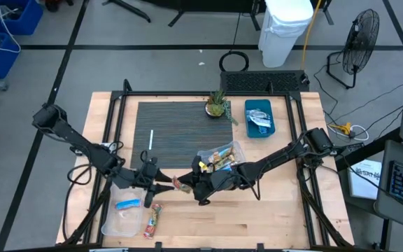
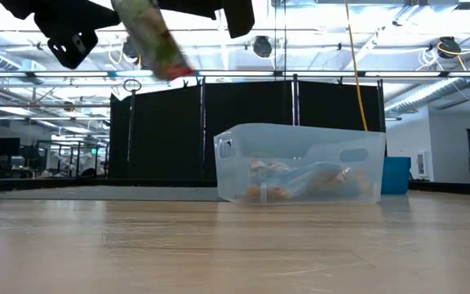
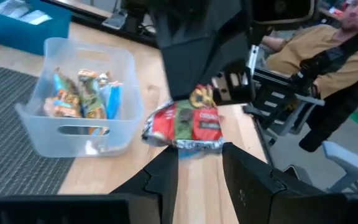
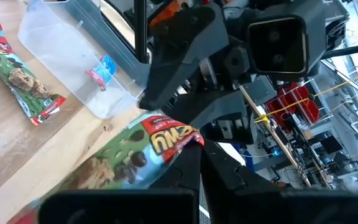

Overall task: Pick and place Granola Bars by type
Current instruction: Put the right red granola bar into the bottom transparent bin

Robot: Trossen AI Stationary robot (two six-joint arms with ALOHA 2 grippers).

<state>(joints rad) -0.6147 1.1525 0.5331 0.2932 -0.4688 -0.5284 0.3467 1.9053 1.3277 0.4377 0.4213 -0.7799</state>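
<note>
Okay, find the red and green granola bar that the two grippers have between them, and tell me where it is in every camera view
High view: the red and green bar sits centre-low, between the left gripper and right gripper.
Low view: top left, hanging tilted.
Left wrist view: centre, past the fingers.
Right wrist view: lower left.
Shared landmark: the clear bin of bars, also in the low and left wrist views.

Bright even overhead light, soft shadows, ceiling glare in low view, held bar (image 2: pixel 149 37) perhaps motion-blurred
</note>
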